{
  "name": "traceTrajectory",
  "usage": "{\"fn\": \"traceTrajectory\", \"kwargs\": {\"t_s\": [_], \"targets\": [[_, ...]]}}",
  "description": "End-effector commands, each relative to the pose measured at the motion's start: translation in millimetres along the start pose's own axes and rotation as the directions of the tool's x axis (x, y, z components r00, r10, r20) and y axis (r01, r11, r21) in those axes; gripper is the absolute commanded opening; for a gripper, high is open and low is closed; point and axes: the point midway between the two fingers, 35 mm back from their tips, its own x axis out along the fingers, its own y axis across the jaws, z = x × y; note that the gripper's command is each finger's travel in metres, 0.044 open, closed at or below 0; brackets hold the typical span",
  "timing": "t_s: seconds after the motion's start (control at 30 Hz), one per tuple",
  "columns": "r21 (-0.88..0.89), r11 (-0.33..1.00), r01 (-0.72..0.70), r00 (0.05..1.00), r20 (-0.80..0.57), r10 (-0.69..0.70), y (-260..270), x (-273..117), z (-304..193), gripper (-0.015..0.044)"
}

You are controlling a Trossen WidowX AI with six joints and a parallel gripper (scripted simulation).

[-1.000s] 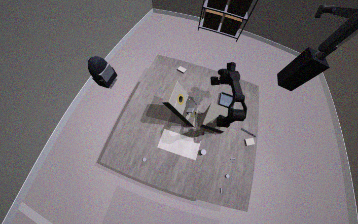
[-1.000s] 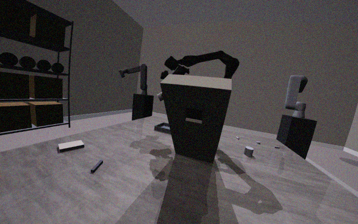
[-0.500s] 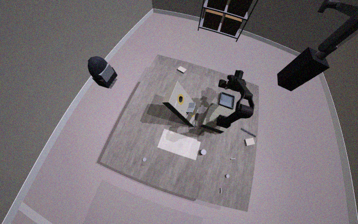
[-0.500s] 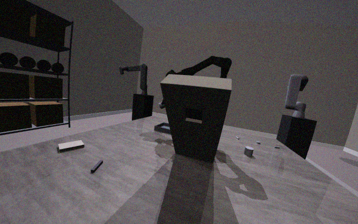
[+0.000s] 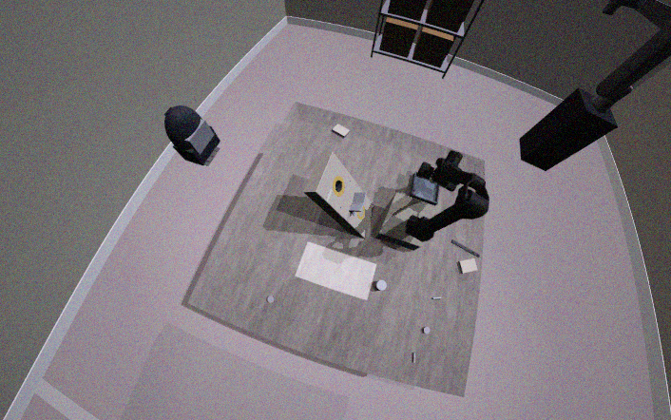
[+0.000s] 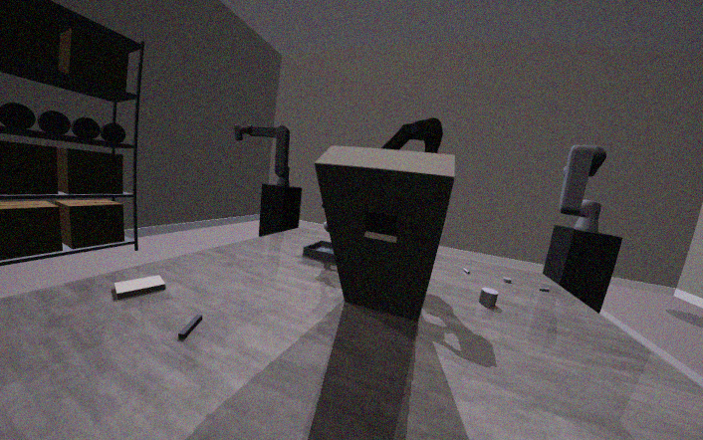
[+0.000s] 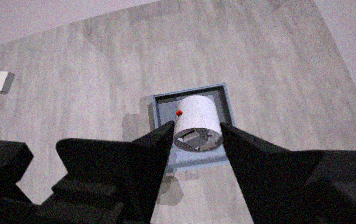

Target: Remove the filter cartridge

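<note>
The round white filter cartridge is between my fingertips, its slotted grey face toward the wrist camera and a red mark on its side. My gripper is shut on it. In the wrist view they are over the blue-grey tray. In the exterior view a small pale edge of the cartridge shows beside the panel, above the tray; the fingers are hidden there. The service panel stands tilted, with a dark, empty round opening ringed in yellow.
A second angled block stands between the panel and the arm's base. A white sheet lies in front of the panel. A white cylinder, pale blocks and a dark bar lie around.
</note>
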Motion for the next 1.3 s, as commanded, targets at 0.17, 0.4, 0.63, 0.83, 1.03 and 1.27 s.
{"fn": "traceTrajectory", "kwargs": {"t_s": [0.17,0.4,0.63,0.83,1.03,1.27], "targets": [[0.022,1.0,0.018,1.0,0.003,-0.018,-6.0,18.2,-9.2,0.0],[0.023,1.0,0.019,1.0,0.002,-0.019,-6.4,44.4,-23.5,0.0],[0.023,1.0,0.019,1.0,0.002,-0.019,-6.2,67.1,-40.3,0.0],[0.024,1.0,0.016,1.0,0.0,-0.016,-5.4,66.5,-39.6,0.0026],[0.024,1.0,0.016,1.0,0.0,-0.016,-5.4,66.5,-39.6,0.0184],[0.024,1.0,0.016,1.0,0.0,-0.016,-5.4,66.5,-39.6,0.0368]]}}
